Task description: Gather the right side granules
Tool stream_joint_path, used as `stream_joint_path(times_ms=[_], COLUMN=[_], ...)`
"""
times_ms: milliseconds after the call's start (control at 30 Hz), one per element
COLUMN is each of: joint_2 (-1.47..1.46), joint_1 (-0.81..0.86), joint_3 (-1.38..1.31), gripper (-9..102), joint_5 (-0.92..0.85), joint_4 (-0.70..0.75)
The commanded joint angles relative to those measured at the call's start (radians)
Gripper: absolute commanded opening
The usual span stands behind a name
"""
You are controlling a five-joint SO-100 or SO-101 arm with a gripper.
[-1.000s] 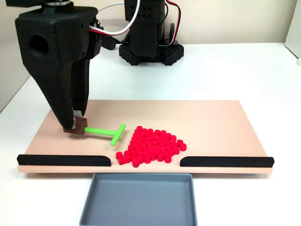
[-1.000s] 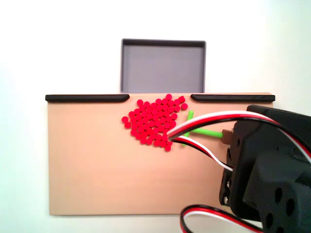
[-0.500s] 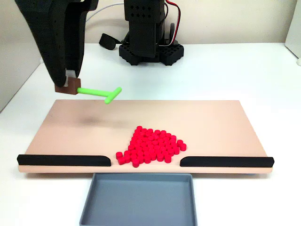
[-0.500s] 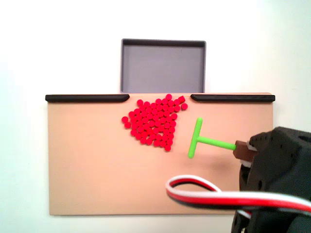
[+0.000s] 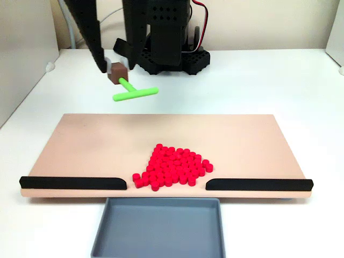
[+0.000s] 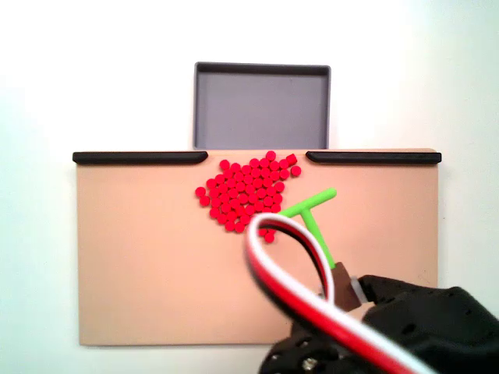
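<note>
Dozens of small red granules [image 5: 172, 166] lie in one heap on the tan board [image 5: 80, 145], just behind the gap between the two black rails; from above the granules [image 6: 245, 195] sit near the middle top of the board [image 6: 140, 265]. My gripper [image 5: 115, 70] hangs high above the board's far left edge, shut on the brown handle block of a green T-shaped stick [image 5: 134, 92]. The stick is lifted clear of the board, its crossbar pointing toward the camera. In the other fixed view the stick [image 6: 312, 216] crosses just right of the heap.
A grey tray [image 5: 158, 226] sits below the gap between the left rail [image 5: 72, 183] and the right rail [image 5: 258, 184]. The arm's black base [image 5: 169, 54] stands behind the board. Red, white and black cables [image 6: 288, 273] loop over the board.
The gripper has lifted the green stick off the board, risen and swung back toward the base, and turned the stick so its crossbar faces forward. The granules have not moved.
</note>
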Motion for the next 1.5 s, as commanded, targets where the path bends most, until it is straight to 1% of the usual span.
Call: stream_joint_path(times_ms=[0, 100, 267, 633, 933, 1167, 1467], joint_2=[0.043, 0.044, 0.043, 0.029, 0.003, 0.089, 0.011], joint_1=[-0.026, -0.055, -0.104, -0.173, -0.189, -0.152, -0.149], joint_3=[-0.003, -0.003, -0.003, -0.005, -0.02, -0.005, -0.017], gripper=[0, 0, 0, 0, 0, 0, 0], joint_5=[0.156, 0.253, 0.383, 0.52, 0.543, 0.534, 0.531], joint_4=[0.038, 0.066, 0.069, 0.067, 0.066, 0.067, 0.055])
